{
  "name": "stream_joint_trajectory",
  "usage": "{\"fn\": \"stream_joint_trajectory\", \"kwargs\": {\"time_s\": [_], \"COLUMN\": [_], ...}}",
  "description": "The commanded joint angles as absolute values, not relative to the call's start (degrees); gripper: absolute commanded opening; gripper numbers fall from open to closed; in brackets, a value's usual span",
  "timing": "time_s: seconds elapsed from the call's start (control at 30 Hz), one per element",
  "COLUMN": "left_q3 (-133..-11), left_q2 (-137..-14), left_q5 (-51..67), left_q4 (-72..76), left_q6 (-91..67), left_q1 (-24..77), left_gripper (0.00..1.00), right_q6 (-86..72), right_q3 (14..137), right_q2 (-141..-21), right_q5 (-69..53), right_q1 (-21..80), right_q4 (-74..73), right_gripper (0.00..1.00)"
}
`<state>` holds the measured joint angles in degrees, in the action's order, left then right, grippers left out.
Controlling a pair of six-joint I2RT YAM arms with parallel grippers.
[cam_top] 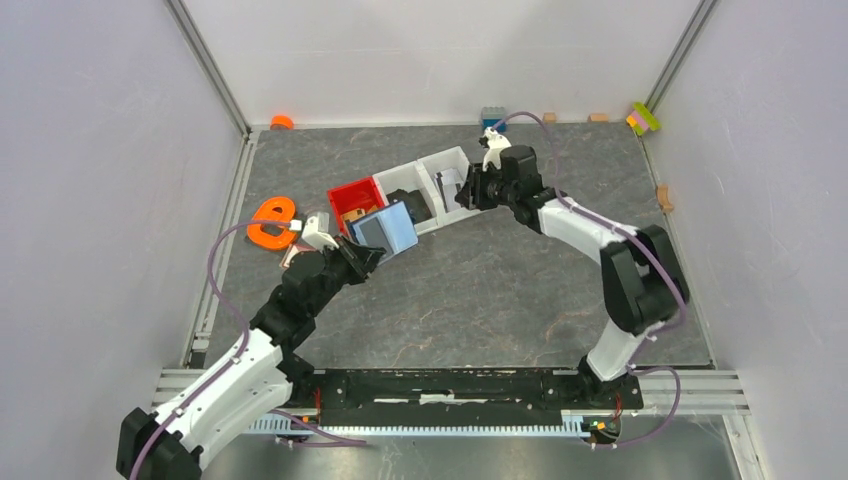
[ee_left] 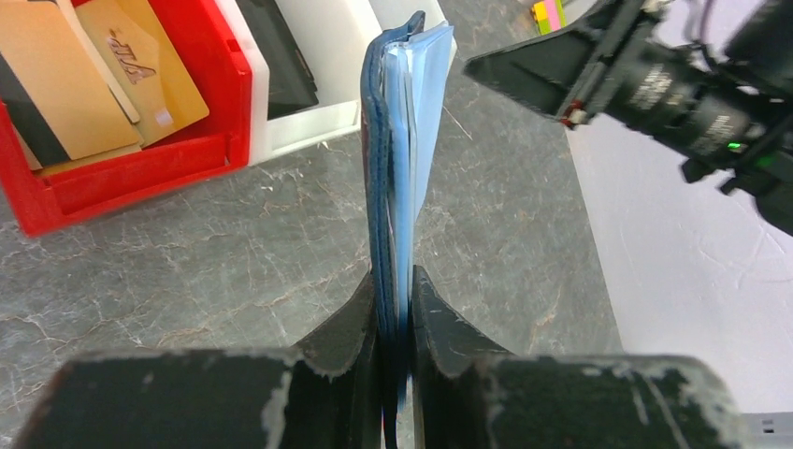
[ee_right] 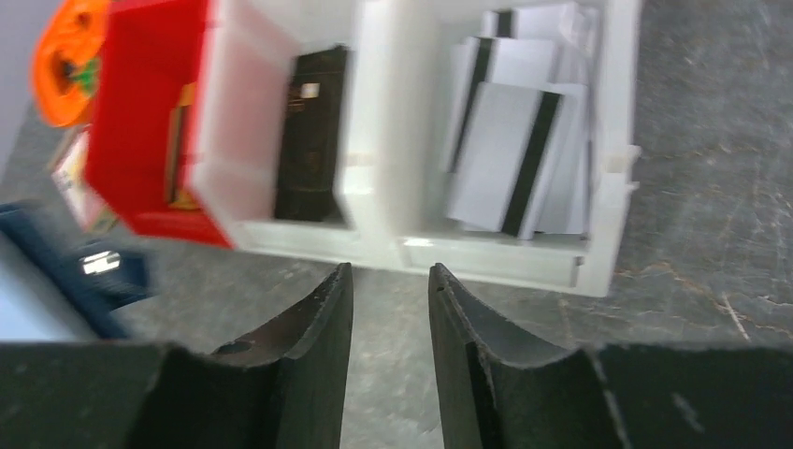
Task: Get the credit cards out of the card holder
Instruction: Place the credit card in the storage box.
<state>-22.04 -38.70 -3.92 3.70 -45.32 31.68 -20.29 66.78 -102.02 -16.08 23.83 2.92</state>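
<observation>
One navy-blue folding card holder (ee_left: 393,140) stands edge-up, pinched in the left gripper (ee_left: 395,281) near one red plastic bin (ee_left: 140,178). The right gripper (ee_right: 391,281), fingers parted and empty, faces at least three silvery black-striped credit cards (ee_right: 510,154) in a white bin (ee_right: 598,271).

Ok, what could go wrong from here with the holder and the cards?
1. The left gripper pinches the holder at one edge only. A pull on a card could twist it or slip it loose.
2. The right gripper, open and empty, hangs close to the white bin with cards in it. A low move might knock the bin.
3. Edge-on, the holder's layers hide whether cards remain, so a grab may catch the lining.
</observation>
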Motion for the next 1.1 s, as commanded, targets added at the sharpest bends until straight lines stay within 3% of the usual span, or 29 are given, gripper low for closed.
{"fn": "stream_joint_trajectory", "kwargs": {"time_s": [0.0, 0.13, 0.3, 0.37, 0.47, 0.7, 0.93, 1.07], "left_q3": [-22.89, -22.21, -21.97, -22.27, -23.18, -23.61, -23.18, -23.54], "left_q2": [-39.48, -40.85, -44.89, -46.93, -49.82, -53.87, -56.18, -57.82], "left_q5": [-0.63, 3.68, 12.32, 15.96, 20.71, 31.26, 34.00, 35.14], "left_q4": [8.98, 12.90, 20.04, 22.48, 24.86, 33.67, 37.97, 38.96], "left_q6": [-44.91, -44.74, -44.32, -44.30, -44.17, -47.13, -49.16, -49.57], "left_q1": [31.64, 31.64, 31.65, 31.64, 31.65, 31.75, 31.74, 31.73], "left_gripper": [0.02, 0.03, 0.03, 0.03, 0.03, 0.03, 0.04, 0.07], "right_q6": [-17.28, -17.21, -19.45, -20.25, -21.70, -24.04, -28.40, -28.96], "right_q3": [62.75, 54.41, 44.76, 40.13, 33.42, 27.60, 23.24, 22.60], "right_q2": [-90.71, -81.31, -72.64, -69.88, -66.11, -64.26, -62.55, -61.97], "right_q5": [-15.46, -16.11, -19.69, -20.66, -19.67, -22.78, -27.26, -27.84], "right_q1": [28.37, 30.96, 32.92, 33.46, 33.66, 33.71, 33.65, 33.66], "right_q4": [4.15, 6.89, 12.35, 15.73, 21.75, 28.28, 38.98, 40.59], "right_gripper": [0.43, 0.52, 0.56, 0.68, 0.98, 0.98, 0.98, 0.74]}}
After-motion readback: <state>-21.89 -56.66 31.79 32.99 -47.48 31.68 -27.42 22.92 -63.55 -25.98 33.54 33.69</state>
